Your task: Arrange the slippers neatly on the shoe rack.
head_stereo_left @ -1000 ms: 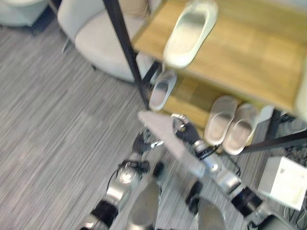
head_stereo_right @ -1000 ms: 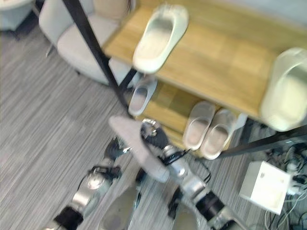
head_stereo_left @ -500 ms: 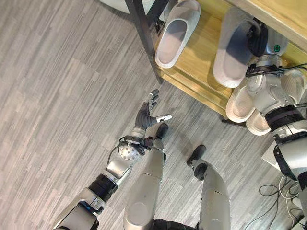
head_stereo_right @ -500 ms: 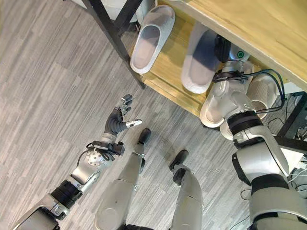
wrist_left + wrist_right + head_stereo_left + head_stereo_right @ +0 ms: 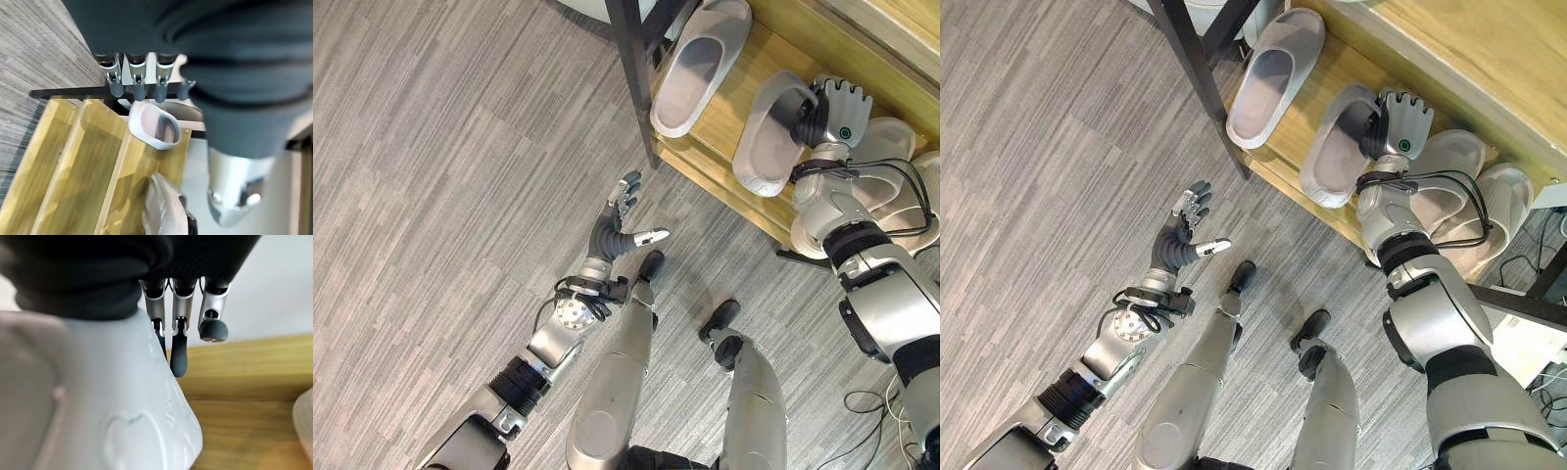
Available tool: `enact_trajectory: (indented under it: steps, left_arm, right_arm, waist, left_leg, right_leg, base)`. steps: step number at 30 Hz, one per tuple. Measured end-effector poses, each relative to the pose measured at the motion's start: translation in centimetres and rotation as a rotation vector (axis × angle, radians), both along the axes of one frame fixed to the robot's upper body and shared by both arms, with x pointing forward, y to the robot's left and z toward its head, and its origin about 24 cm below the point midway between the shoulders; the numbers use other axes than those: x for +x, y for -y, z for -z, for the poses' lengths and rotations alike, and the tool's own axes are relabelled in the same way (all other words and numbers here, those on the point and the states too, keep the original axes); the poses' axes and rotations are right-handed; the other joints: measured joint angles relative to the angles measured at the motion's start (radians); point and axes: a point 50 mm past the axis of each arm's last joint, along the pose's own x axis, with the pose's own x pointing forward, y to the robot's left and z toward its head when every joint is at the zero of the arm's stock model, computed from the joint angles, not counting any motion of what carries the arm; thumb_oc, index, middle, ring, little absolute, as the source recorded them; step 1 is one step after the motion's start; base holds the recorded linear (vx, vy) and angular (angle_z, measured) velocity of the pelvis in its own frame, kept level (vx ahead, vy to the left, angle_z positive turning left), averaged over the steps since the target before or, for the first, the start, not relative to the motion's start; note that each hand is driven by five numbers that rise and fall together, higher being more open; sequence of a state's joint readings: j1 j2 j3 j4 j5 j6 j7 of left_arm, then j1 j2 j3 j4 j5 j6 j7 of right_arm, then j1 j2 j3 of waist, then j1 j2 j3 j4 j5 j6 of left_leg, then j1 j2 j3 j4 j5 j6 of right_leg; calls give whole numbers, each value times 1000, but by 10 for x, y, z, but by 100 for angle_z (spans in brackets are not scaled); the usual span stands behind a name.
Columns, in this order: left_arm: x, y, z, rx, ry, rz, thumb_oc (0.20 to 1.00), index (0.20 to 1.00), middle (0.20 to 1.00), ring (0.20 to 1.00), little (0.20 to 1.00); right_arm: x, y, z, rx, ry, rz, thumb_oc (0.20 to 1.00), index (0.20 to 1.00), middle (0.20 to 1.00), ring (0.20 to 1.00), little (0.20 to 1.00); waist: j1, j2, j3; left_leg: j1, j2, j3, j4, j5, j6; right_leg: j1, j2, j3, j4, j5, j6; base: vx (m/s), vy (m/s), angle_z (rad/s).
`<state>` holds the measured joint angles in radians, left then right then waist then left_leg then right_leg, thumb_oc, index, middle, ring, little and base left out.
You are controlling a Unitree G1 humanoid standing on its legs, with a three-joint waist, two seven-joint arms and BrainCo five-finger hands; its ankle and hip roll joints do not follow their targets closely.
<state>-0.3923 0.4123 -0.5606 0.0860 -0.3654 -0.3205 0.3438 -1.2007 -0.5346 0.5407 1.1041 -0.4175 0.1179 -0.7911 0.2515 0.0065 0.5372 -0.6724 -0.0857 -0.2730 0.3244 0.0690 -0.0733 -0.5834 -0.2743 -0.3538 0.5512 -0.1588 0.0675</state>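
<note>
One grey slipper (image 5: 700, 69) lies on the wooden lower shelf (image 5: 744, 83) of the shoe rack. A second grey slipper (image 5: 766, 137) rests beside it, its heel end over the shelf's front edge. My right hand (image 5: 829, 106) is on this slipper's toe end, thumb in the opening and fingers (image 5: 178, 347) over the top. The right wrist view has the slipper's pale upper (image 5: 98, 406) under the palm. My left hand (image 5: 619, 223) hangs open above the floor, holding nothing. Past its fingers (image 5: 137, 83) the left wrist view has both slippers (image 5: 154, 125).
A pair of pale slippers (image 5: 1474, 191) sits on the same shelf to the right of my right arm. The rack's black post (image 5: 634, 78) stands at the shelf's left end. A white box (image 5: 1528, 343) is on the floor at the right. Grey striped floor lies to the left.
The view has shifted. My right hand has brought the second slipper down and left onto the shelf, closer to the first. The left hand stays open over the floor.
</note>
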Motion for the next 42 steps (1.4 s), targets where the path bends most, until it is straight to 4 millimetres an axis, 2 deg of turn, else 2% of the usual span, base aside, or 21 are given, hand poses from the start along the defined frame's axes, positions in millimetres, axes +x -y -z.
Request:
enact_trajectory:
  steps: [1,3,5,6,7,10,14,15,17,20,25,31,39,42]
  left_arm:
    - [-2,3,1,10,-5,25,1000,1000,1000,1000,1000]
    - [-2,7,-1,19,5,58,1000,1000,1000,1000,1000]
    - [-1,8,-4,19,16,61,1000,1000,1000,1000,1000]
    - [-1,8,-5,18,18,62,1000,1000,1000,1000,1000]
    - [1,9,-6,19,20,62,1000,1000,1000,1000,1000]
    - [2,10,-8,17,29,63,1000,1000,1000,1000,1000]
    - [0,8,-4,18,14,58,1000,1000,1000,1000,1000]
    - [0,8,-3,18,11,57,1000,1000,1000,1000,1000]
    - [-3,6,3,18,-12,53,1000,1000,1000,1000,1000]
    - [-3,5,6,17,-24,50,1000,1000,1000,1000,1000]
    - [-2,5,6,23,-26,52,1000,1000,1000,1000,1000]
    - [-2,6,11,36,-49,71,1000,1000,1000,1000,1000]
    - [-3,1,25,50,-126,73,1000,1000,1000,1000,1000]
    - [-2,1,25,52,-127,74,1000,1000,1000,1000,1000]
  right_arm:
    - [0,6,4,19,-23,32,1000,1000,1000,1000,1000]
    - [2,8,6,-2,-54,48,1000,1000,1000,1000,1000]
    - [2,5,2,19,-40,36,1000,1000,1000,1000,1000]
    - [3,0,-1,20,-26,16,1000,1000,1000,1000,1000]
    - [3,-13,-9,52,17,-46,1000,1000,1000,1000,1000]
    - [3,-28,-16,137,69,-114,1000,1000,1000,1000,1000]
    - [5,-44,5,436,67,-204,1000,1000,1000,1000,1000]
    - [6,-43,9,477,59,-204,1000,1000,1000,1000,1000]
    - [6,-27,29,690,30,-152,1000,1000,1000,1000,1000]
    - [5,-19,42,865,34,-153,1000,1000,1000,1000,1000]
    - [3,-48,71,1058,-15,-289,1000,1000,1000,1000,1000]
    - [6,-53,66,1325,33,-448,1000,1000,1000,1000,1000]
    - [10,-79,64,1792,84,-701,1000,1000,1000,1000,1000]
    - [10,-78,61,1836,103,-723,1000,1000,1000,1000,1000]
  waist:
    - [3,4,-2]
    - [3,6,-3]
    - [2,8,-4]
    - [1,8,-4]
    - [-3,8,-4]
    - [-2,8,-4]
    - [-1,11,-6]
    - [-1,17,-9]
    - [-1,27,-15]
    - [-4,28,-16]
    - [-8,28,-16]
    - [-8,31,-17]
    - [7,37,-27]
    - [23,38,-27]
  left_leg:
    - [0,-1,-7,-2,3,-2]
    - [10,-4,-15,-39,19,-14]
    - [9,-4,-15,-39,26,-6]
    - [10,-4,-14,-39,26,-6]
    - [10,-3,-13,-39,26,-5]
    - [13,-4,-12,-39,26,-5]
    - [49,-2,-1,-55,26,-5]
    - [48,-2,0,-55,26,-5]
    - [48,-1,1,-55,27,-4]
    - [48,1,5,-55,27,-4]
    - [48,12,8,-55,27,-5]
    - [49,20,7,-56,22,-11]
    - [66,24,-15,-88,37,-21]
    - [66,25,-23,-88,38,-22]
  right_leg:
    - [0,-4,-4,5,-1,-2]
    - [-7,-11,-6,10,0,-4]
    - [-7,-11,-6,9,-1,-5]
    - [-7,-11,-6,7,-1,-5]
    - [-6,-9,-6,4,-1,-6]
    - [0,-10,-6,1,-1,-5]
    - [24,-12,1,-8,0,-5]
    - [23,-12,2,-8,0,-5]
    - [22,-11,4,-7,0,-5]
    - [21,-10,5,-7,0,-5]
    - [21,3,8,-12,4,-10]
    - [21,9,8,-10,3,-15]
    - [31,11,-9,-3,-3,-25]
    - [34,9,-20,3,-11,-27]
  base:
    - [-1,-11,11]
    - [9,-16,10]
    - [13,0,2]
    - [0,0,0]
    - [0,0,0]
    - [0,0,0]
    - [2,5,-3]
    - [-3,0,-4]
    - [0,0,0]
    - [-2,-5,-1]
    - [-14,-19,-5]
    - [8,-37,-2]
    - [18,-40,5]
    - [13,-36,10]
